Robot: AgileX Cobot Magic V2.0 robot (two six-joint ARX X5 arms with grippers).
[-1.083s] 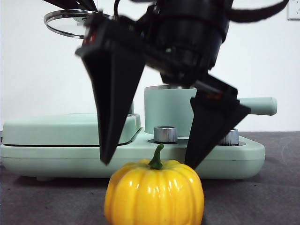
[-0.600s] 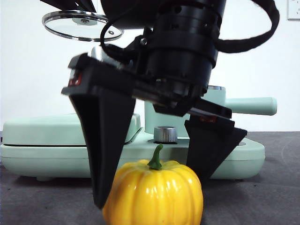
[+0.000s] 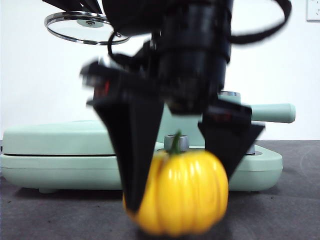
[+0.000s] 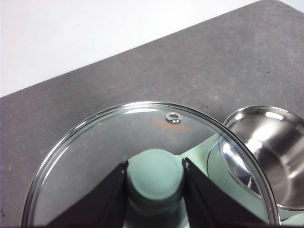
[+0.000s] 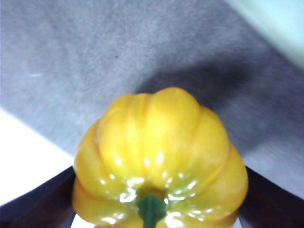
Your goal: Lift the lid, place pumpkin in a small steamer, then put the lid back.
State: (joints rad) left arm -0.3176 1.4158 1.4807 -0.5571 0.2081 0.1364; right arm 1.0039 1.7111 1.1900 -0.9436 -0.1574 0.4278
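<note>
The right tool (image 3: 180, 165) grips the glossy yellow-orange ribbed pumpkin (image 3: 182, 192), with the open mint-green cylindrical steamer (image 3: 200, 117) directly behind it, while the left tool (image 4: 154, 190) clamps the round glass lid (image 4: 142, 142).

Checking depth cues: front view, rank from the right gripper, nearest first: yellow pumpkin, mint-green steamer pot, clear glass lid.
1. Glossy yellow ribbed pumpkin: between the right gripper jaws.
2. Mint-green cylindrical steamer pot: just behind, handle poking out sideways.
3. Clear glass steel-rimmed lid: high at the top corner, held by the left gripper.

A dark grey table (image 3: 295, 210) carries a wide mint-green cooker base (image 3: 60, 167) at its back
</note>
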